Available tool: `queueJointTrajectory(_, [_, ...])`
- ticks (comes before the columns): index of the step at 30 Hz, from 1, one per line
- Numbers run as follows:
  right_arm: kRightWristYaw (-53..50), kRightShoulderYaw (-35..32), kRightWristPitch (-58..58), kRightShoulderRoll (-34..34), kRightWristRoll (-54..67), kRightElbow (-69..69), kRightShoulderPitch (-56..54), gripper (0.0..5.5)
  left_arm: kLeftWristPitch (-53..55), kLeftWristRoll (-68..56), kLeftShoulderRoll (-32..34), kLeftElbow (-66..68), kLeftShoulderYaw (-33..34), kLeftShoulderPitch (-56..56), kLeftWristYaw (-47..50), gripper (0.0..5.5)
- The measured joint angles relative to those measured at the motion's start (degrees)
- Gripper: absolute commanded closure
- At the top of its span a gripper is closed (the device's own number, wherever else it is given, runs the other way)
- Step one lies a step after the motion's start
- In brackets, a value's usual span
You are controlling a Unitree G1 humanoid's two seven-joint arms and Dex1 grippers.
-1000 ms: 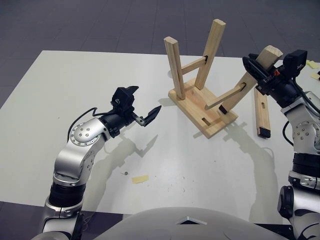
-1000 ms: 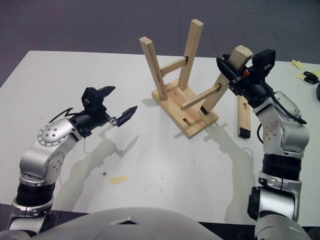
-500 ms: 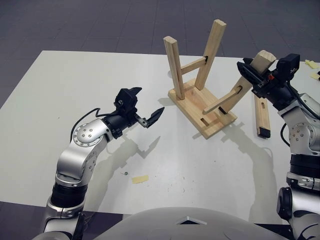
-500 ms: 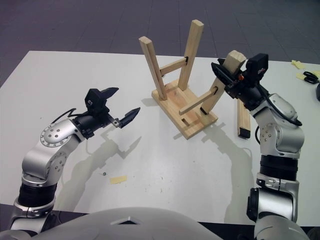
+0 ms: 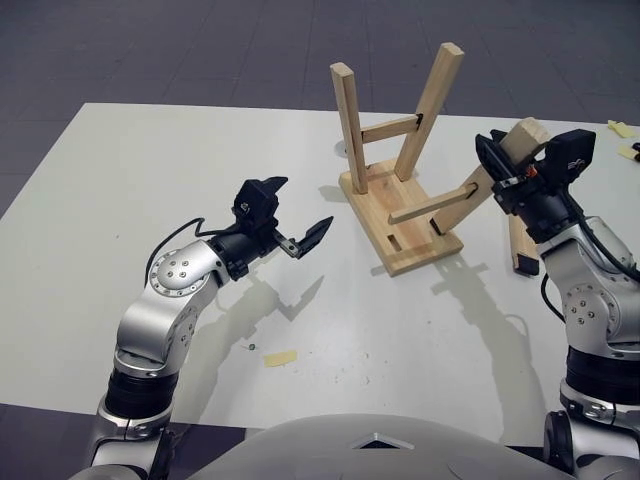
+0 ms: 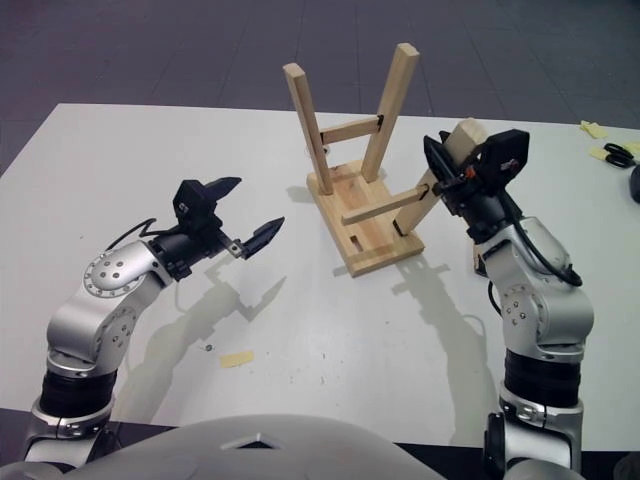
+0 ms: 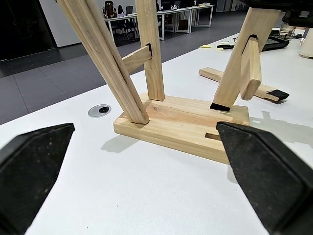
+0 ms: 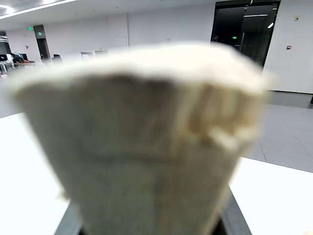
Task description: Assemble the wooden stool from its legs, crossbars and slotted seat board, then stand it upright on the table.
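The right gripper (image 5: 500,160) has swung toward 9 o'clock over the last second. It has carried the leg (image 5: 457,210) it holds in over the seat board (image 5: 415,250), and that leg now leans lower. The board has turned a little on the table (image 5: 120,180), so its near corner sits more toward 9 o'clock. The two standing legs (image 5: 350,130) have tipped with it. The left gripper (image 5: 300,208) has crept slightly toward the stool.

The right gripper's jaws are closed on the upper part of the leg, just below its top end. From there the leg slants down toward 8 o'clock until its lower end touches the board's top face. A crossbar (image 5: 430,205) sticks out of its side toward 8 o'clock.

The left gripper's jaws are wide apart and hold nothing. It hangs over bare table with the board at 3 o'clock, near but apart, and the standing legs at about 2 o'clock. Those legs are joined by a second crossbar (image 5: 390,128).

A spare leg (image 5: 520,240) lies flat on the table at 5 o'clock of the right gripper. A scrap of tape (image 5: 280,357) lies at 6 o'clock of the left gripper.
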Motion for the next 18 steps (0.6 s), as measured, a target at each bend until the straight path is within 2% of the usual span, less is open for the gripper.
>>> queueJointTrajectory(10, [-5.14,2.68,17.51,-0.77,0.22,10.63,-17.45,4.49,0.03,0.11,-0.01,0.00,-1.05,-0.02,-0.01,0.10])
queueJointTrajectory(13, [-5.28,3.09,17.09,-1.34,-0.13,7.85,-15.67,4.49,0.03,0.15,-0.04,-0.02,-1.41,-0.01,0.00,0.10])
queueJointTrajectory(18, [-8.06,1.10,12.89,0.11,0.18,-2.00,-6.35,4.49,0.02,0.13,-0.07,-0.05,-1.55,0.46,0.01,0.10])
